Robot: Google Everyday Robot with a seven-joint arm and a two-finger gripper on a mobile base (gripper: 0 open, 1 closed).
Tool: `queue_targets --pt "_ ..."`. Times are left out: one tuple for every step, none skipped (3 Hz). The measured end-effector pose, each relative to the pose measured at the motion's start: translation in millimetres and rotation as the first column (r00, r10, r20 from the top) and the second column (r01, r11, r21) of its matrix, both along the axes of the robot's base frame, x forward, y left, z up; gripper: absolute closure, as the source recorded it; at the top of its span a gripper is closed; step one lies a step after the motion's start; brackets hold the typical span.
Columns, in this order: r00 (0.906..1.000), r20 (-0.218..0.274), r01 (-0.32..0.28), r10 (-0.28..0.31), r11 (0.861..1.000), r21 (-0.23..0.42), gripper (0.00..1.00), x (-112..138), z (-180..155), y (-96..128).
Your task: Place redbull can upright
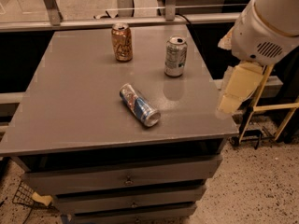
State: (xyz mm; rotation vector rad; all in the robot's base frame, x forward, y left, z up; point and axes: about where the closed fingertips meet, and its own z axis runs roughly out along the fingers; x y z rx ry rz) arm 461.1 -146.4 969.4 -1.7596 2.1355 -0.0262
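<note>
Redbull can (139, 104) lies on its side near the middle of the grey table (70, 101), silver top toward the front right, not yet grasped, so the approach seems to be the step in hand. The gripper (236, 90) hangs beyond the table's right edge, well apart from the can; it is wide open, and next it must likely reach left over the can. Farther back, a silver-white can (175, 56) and an orange-copper can (122, 42) stand upright, apparently out of the way.

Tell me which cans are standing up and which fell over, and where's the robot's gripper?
redbull can: lying on its side, middle of the table.
orange-copper can: upright, at the back.
silver-white can: upright, back right.
drawers: shut.
gripper: by the table's right edge, apart from every can.
</note>
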Motion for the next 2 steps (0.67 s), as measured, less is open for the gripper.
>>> queue_targets --pt "0.9973 -0.023 0.070 -0.069 0.997 0.037 0.00 11.7 -5.6 3.0" --pt "0.9930 -0.045 0.110 -0.109 0.994 0.014 0.00 35.6 -7.0 35.3"
